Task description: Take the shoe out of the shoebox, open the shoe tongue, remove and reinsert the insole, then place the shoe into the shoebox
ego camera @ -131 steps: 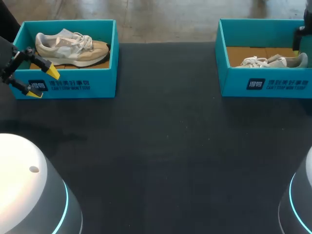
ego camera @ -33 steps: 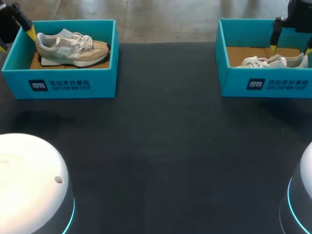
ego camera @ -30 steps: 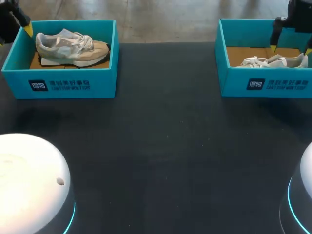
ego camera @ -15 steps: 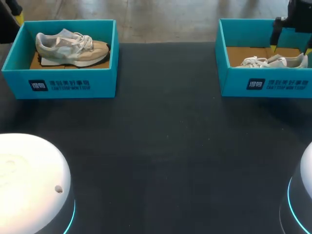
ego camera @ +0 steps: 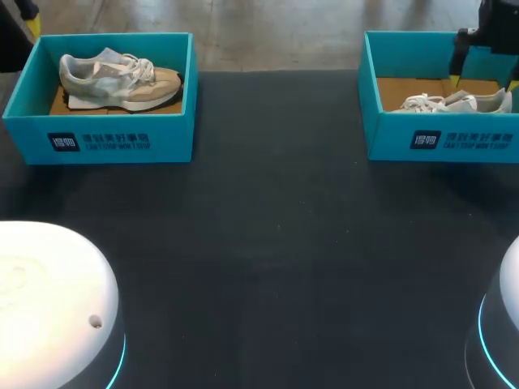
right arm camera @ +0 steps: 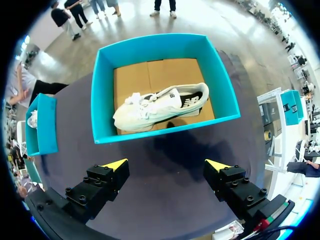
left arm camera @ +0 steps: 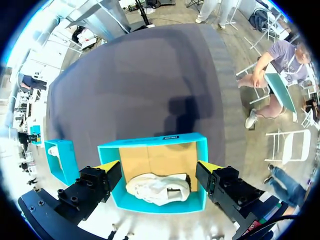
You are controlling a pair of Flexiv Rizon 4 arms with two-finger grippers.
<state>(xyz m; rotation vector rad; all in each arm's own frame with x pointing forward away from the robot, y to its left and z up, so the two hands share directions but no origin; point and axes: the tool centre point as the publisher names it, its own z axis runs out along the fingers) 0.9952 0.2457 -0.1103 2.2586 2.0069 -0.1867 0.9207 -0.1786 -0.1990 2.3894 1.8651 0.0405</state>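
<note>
The left shoebox [ego camera: 105, 121] holds a beige shoe [ego camera: 120, 79], the right shoebox [ego camera: 381, 134] a white shoe [ego camera: 451, 103].

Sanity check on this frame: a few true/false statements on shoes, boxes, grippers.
1. The beige sneaker lies inside the left shoebox. True.
2. The left gripper is shut on that sneaker. False: it is open and holds nothing.
3. The white sneaker lies outside the right shoebox. False: it lies inside it.
4. The right gripper is open. True.
5. The two shoeboxes touch. False: bare table lies between them.
</note>
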